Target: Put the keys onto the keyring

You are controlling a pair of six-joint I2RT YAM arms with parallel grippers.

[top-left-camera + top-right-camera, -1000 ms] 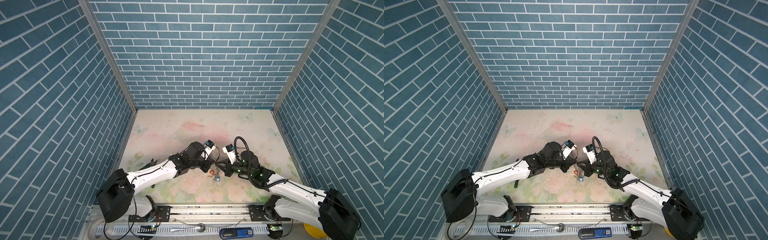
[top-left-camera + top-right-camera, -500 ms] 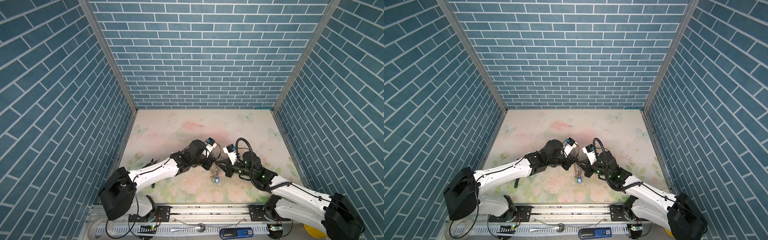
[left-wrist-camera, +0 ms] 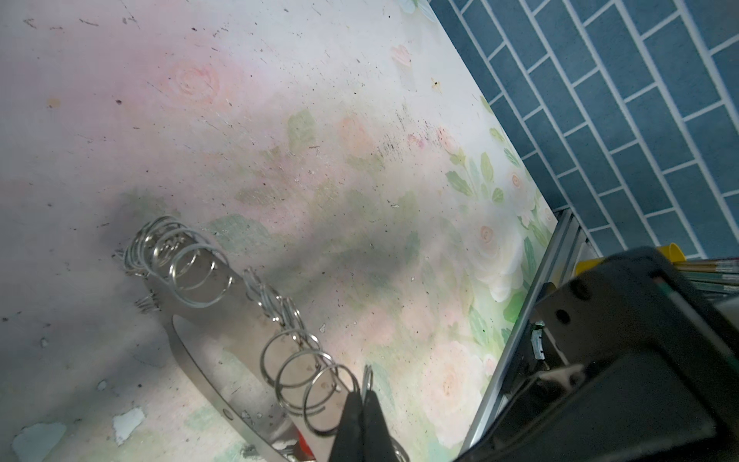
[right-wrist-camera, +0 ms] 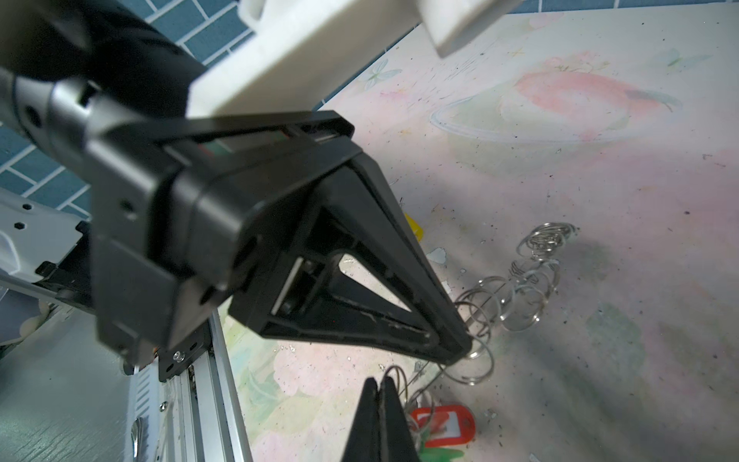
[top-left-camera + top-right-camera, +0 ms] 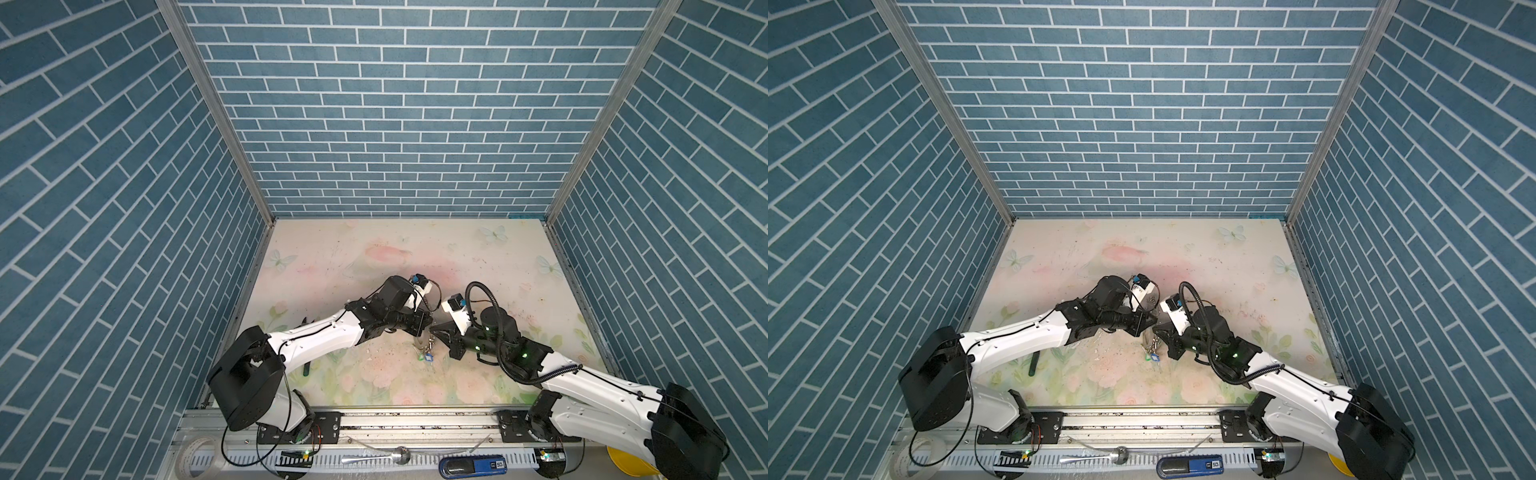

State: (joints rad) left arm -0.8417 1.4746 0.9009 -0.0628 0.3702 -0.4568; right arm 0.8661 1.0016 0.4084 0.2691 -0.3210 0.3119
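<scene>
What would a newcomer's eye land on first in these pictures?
Two shut hands meet tip to tip at the middle of the floral table: the left hand pinches a silver ring of the keyring, the right hand close beside it. Beneath them are the keys, the red tag brightest.

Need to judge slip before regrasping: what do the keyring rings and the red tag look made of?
The keyring rings: probably polished steel wire, thin, silvery, with bright glints. The red tag: apparently glossy moulded plastic, saturated colour, rounded corners, pale label window.
</scene>
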